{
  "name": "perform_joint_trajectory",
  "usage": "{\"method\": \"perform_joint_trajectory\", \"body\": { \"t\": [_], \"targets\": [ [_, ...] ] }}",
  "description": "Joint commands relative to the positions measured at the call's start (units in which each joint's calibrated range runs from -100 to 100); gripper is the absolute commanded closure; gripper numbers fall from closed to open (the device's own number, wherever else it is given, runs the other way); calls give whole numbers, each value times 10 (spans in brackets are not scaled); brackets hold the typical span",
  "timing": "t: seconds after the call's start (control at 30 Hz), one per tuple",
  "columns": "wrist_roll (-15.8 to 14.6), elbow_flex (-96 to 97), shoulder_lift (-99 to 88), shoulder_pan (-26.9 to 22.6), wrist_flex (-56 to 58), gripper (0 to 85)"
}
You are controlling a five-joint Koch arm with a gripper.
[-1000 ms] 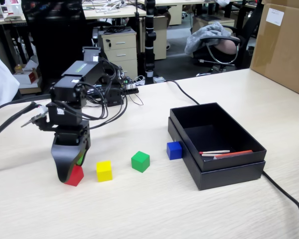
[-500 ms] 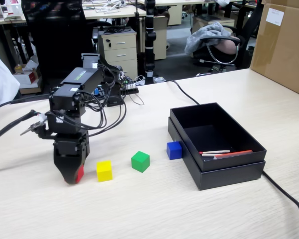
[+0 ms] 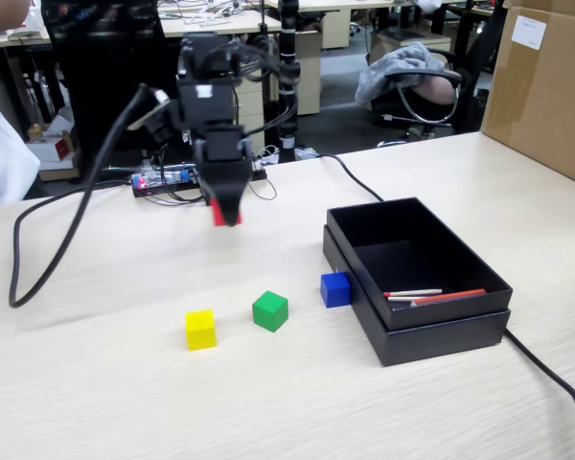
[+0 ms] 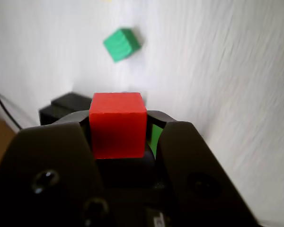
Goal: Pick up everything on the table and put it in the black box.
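My gripper (image 3: 226,217) hangs high above the table (image 3: 268,402), left of the black box (image 3: 417,335), and is shut on the red cube (image 3: 220,213). In the wrist view the red cube (image 4: 117,124) sits squeezed between the two dark jaws of the gripper (image 4: 119,127). The yellow cube (image 3: 200,329), green cube (image 3: 269,310) and blue cube (image 3: 335,288) rest on the table; the blue one touches the box's left wall. The wrist view also shows the green cube (image 4: 121,44) below and a corner of the black box (image 4: 68,105).
Thin red and white sticks (image 3: 431,296) lie inside the box. A large brown carton (image 3: 544,86) stands at the right rear. A black cable (image 3: 48,259) trails across the table on the left, another (image 3: 551,379) runs past the box's right corner.
The gripper has closed on the red cube, lifted it off the table at the left, and swung up and right toward the box. The other cubes have not moved.
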State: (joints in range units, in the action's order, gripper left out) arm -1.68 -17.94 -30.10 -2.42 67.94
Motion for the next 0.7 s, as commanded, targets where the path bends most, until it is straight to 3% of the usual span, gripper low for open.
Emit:
{"method": "perform_joint_trajectory", "body": {
  "t": [0.0,0.2,0.67],
  "targets": [
    [-18,-26,-40,-45,0,749],
    [-35,-125,105,-108,0,747],
    [-44,-272,469,-148,0,742]
  ]
}}
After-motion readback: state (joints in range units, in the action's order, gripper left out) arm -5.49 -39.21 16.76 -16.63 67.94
